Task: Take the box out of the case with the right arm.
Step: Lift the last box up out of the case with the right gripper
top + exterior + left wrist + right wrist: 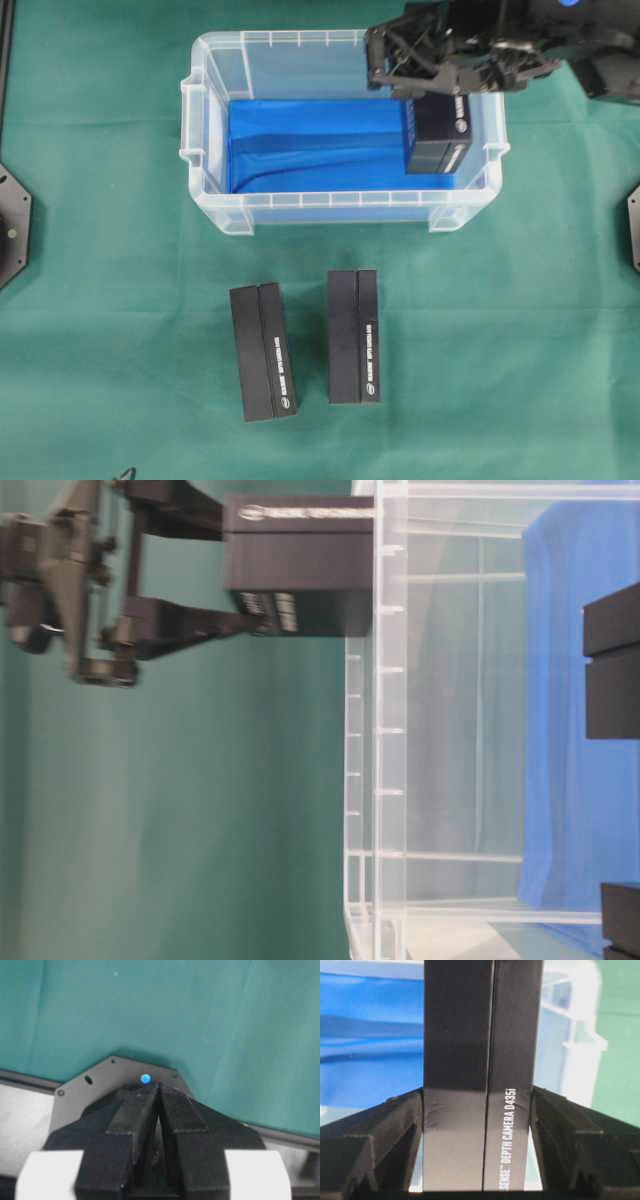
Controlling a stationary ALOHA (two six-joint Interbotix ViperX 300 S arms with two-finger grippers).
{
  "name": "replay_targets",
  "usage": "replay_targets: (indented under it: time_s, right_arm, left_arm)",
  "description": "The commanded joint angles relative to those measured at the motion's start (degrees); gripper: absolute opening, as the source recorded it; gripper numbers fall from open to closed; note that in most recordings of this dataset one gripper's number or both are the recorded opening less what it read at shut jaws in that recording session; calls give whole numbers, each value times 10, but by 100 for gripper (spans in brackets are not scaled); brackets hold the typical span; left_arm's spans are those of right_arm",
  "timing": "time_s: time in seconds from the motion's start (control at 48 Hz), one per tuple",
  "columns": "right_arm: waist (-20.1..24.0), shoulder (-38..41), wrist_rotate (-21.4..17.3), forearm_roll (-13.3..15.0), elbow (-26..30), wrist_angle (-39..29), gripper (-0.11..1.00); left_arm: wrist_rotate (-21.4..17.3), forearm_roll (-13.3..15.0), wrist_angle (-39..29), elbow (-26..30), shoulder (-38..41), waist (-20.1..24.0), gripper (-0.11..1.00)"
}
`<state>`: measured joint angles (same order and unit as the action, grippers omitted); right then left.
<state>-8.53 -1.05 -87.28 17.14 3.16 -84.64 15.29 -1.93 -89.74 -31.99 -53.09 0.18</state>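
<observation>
Box (482, 1085) clamped between right fingers (555, 1130)

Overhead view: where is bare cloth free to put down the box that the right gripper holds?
Free: green cloth right of the two black boxes, and left of them. Crowded: the gap between those boxes; the case holds the right gripper with the box.

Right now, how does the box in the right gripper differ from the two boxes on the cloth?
The held box is clamped in the right gripper above the case; the two boxes on the cloth lie flat, ungripped, outside it. All look alike: black with white print.
</observation>
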Motion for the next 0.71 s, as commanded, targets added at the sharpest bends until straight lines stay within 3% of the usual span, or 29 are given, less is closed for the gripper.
replay_targets:
  time_s: [0.0,0.438,0.688]
  right_arm:
    - [10,-19,2,15,35,-24,65]
    - [41,-19,2,62,112,-93,65]
    - [46,-19,2,62,118,-101,65]
  left_arm:
    - [-1,-2,3,7,2,2,0]
    - [-1,-2,3,7,2,2,0]
    - [-1,-1,3,7,2,2,0]
